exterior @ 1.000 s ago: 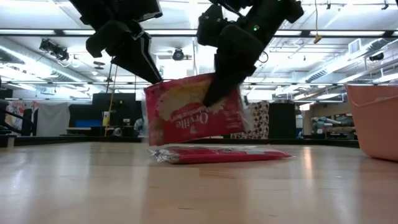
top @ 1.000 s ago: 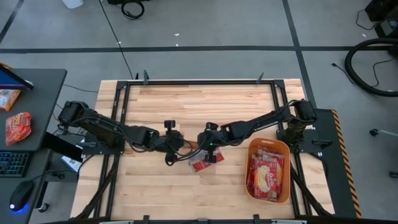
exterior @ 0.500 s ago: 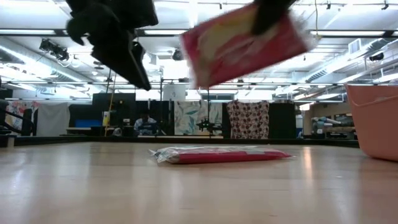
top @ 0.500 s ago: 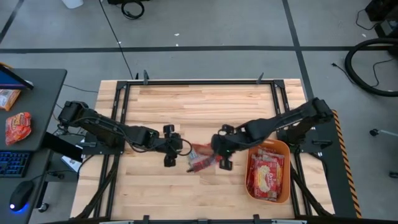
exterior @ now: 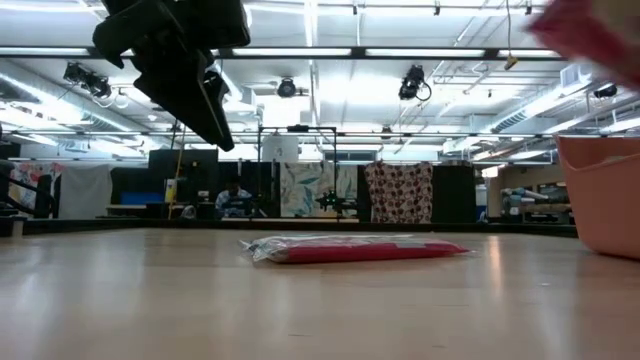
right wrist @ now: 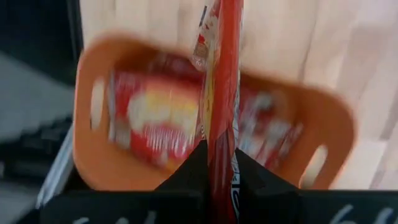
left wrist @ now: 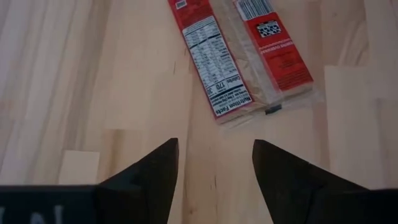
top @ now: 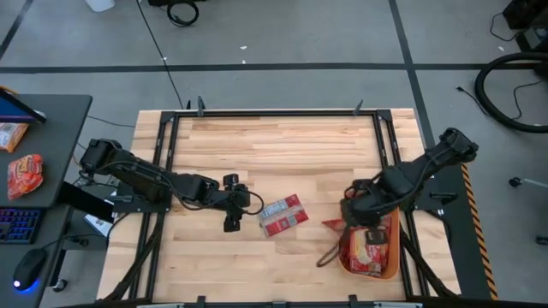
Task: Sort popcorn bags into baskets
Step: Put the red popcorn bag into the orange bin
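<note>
While the right gripper point(right wrist: 219, 163) pinches a flat red popcorn packet point(right wrist: 222, 74) edge-on above the orange plastic tub point(top: 391, 267), the left gripper point(left wrist: 214, 163) hovers, fingers apart, beside another red-and-cream packet point(top: 283, 214) lying on the wooden table point(top: 282, 145).

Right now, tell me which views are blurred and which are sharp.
Right wrist view: the orange basket and the bags inside smear with motion, the held popcorn bag less so. Low view: a red blur at the top right corner. Left wrist view: crisp, the label on the lying bag readable. High view: sharp except the moving right gripper and its packet, slightly blurred.
</note>
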